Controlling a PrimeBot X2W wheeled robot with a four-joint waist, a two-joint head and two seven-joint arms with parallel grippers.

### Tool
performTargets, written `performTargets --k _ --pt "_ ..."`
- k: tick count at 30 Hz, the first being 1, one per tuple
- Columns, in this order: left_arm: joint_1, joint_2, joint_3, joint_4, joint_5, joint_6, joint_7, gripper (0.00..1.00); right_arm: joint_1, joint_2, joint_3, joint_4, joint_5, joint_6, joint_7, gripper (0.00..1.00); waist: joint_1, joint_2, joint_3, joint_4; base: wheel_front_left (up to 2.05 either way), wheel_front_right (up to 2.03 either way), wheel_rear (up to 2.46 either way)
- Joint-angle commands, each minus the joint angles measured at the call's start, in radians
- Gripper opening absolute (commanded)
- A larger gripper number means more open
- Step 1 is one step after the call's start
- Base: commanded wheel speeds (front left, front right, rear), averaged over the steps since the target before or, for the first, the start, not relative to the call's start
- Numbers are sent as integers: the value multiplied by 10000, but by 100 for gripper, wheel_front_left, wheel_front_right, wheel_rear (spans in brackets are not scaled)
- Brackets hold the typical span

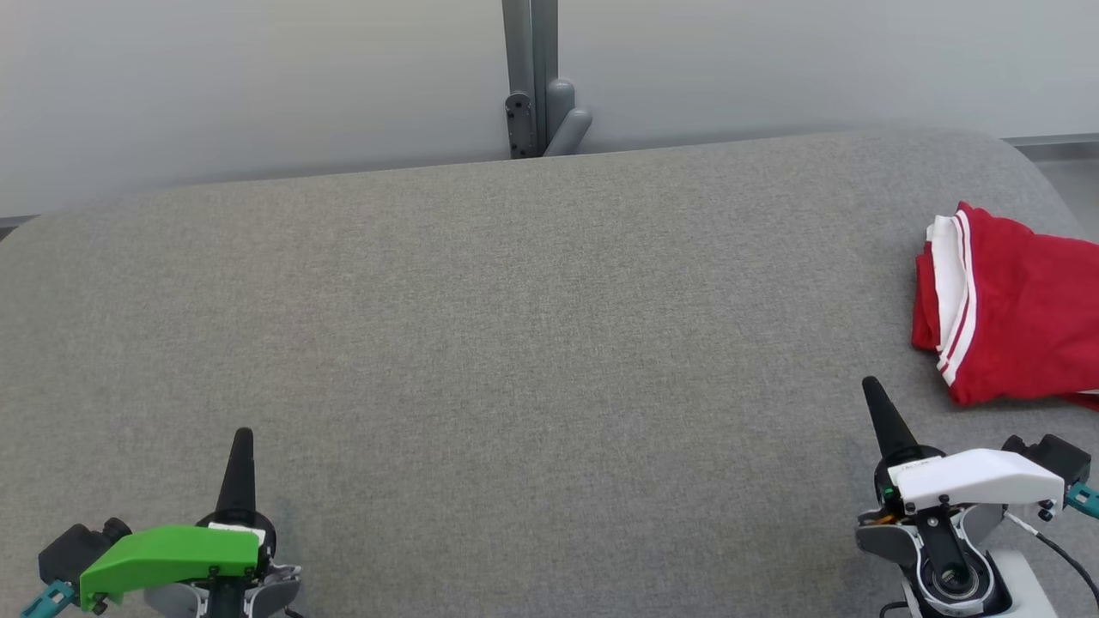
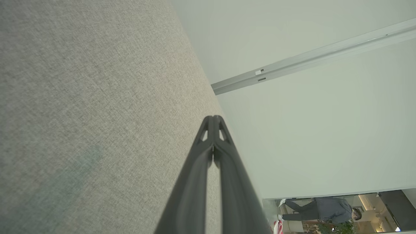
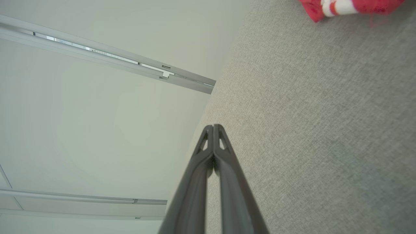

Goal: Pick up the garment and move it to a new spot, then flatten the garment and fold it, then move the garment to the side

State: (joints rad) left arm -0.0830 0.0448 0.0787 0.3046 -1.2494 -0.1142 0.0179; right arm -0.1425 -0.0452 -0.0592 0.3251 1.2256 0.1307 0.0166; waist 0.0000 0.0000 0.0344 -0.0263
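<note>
Lying at the far right side of the grey cloth-covered table point(image 1: 515, 343), the red garment point(image 1: 1017, 313) is folded into a neat bundle, and its right part goes out of the head view. It has a white band with thin red stripes along its left edge.

The right gripper point(image 1: 869, 384) is near the garment, closer to the robot and a little to the left of it, but apart from it; a strip of bare table is between them. This gripper is clenched: in the right wrist view its 2 dark fingers point(image 3: 195, 182) are pressed together up to the tips. They point along the table toward the pale wall point(image 1: 258, 86), and a corner of the garment shows at the top edge of that view.

The left gripper point(image 1: 244, 434) is at the lower left of the head view, well apart from the garment, with the wide middle of the table between them. It is also clenched, its 2 fingers meeting at the tips in the left wrist view.

A grey post point(image 1: 530, 77) stands behind the far edge of the table. In the lower right corner of the left wrist view a person point(image 2: 320, 209) in dark clothes is seen, small and far away.
</note>
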Motion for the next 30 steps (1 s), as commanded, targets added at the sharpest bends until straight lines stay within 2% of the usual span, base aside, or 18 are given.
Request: performTargets --k 1,30 --pt "-201 61 69 -83 -194 -49 47 0 74 -54 -61 -140 210 3 78 0 0 0 -7 6 0 0 0" --pt "-350 76 336 -379 -2483 -144 671 0 133 -69 -374 -480 2663 3 698 0 0 0 -196 165 0 0 0"
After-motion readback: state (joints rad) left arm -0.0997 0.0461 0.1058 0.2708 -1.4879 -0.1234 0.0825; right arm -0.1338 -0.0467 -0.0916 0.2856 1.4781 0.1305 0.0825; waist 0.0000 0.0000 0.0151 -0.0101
